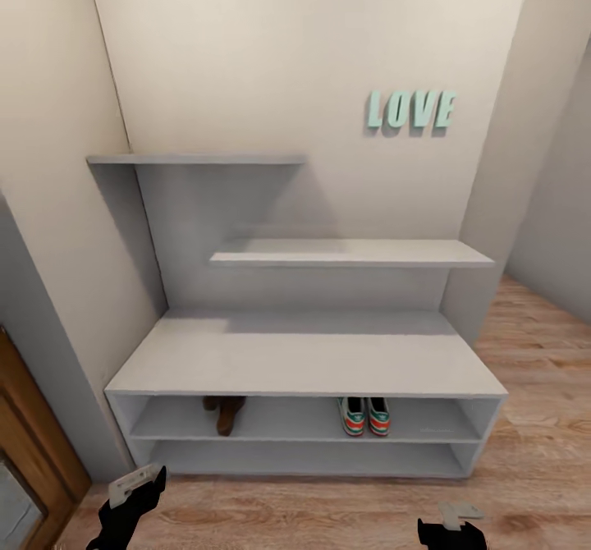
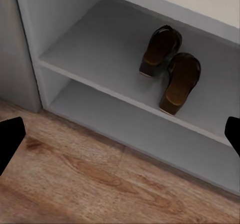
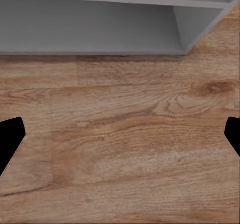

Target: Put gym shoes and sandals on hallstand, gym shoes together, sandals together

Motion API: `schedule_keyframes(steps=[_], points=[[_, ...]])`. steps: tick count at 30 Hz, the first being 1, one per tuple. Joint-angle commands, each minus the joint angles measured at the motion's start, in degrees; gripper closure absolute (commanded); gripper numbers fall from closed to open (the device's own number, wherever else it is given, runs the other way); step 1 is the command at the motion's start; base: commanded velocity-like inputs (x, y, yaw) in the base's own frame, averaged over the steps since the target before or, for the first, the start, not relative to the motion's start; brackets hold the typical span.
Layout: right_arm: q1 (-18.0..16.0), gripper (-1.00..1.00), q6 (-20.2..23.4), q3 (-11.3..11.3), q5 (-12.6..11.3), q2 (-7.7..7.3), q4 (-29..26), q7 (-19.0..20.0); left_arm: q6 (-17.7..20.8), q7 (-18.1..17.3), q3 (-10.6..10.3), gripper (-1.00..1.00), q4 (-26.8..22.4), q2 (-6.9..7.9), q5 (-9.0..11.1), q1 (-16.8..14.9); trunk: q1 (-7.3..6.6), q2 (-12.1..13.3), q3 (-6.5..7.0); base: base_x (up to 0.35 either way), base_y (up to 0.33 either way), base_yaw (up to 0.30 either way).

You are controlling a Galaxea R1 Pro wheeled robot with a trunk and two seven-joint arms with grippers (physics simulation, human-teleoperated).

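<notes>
sandals (image 1: 224, 413) left, gym shoes (image 1: 365, 416) right, on hallstand (image 1: 304, 361) shelf

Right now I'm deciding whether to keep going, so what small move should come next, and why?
Probably none beyond drawing both arms back. The two sandals lie side by side on the hallstand's upper open shelf, the two gym shoes sit together on that same shelf, and both the left gripper and right gripper look open over bare corridor floor.
</notes>
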Motion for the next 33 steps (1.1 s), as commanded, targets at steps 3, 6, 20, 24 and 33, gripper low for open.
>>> schedule_keyframes(steps=[3,6,20,24,33], points=[[0.0,-1.00,0.0,0.0,0.0,0.00,0.0,0.0,0.0,0.0,0.0,-1.00,0.0,0.00,0.0,0.0,-0.67,1.2,0.57,0.000,0.000,0.282],[0.0,-1.00,0.0,0.0,0.0,0.00,0.0,0.0,0.0,0.0,0.0,-1.00,0.0,0.00,0.0,0.0,-1.33,2.4,1.16,0.000,0.000,0.288],[0.0,-1.00,0.0,0.0,0.0,-0.02,0.0,0.0,-0.1,0.1,0.0,-1.00,0.0,0.08,0.0,0.8,-1.55,2.8,1.48,-0.010,0.000,0.138],[0.0,-1.00,0.0,0.0,0.0,-0.04,0.0,0.0,-0.1,0.1,0.0,-1.00,0.0,0.13,0.0,1.8,-1.55,2.8,1.49,-0.165,0.000,0.020],[0.0,-1.00,0.0,0.0,0.0,-0.07,0.0,0.0,-0.1,0.1,0.0,-1.00,0.0,0.17,0.0,2.7,-1.55,2.8,1.49,-0.268,0.000,0.005]])
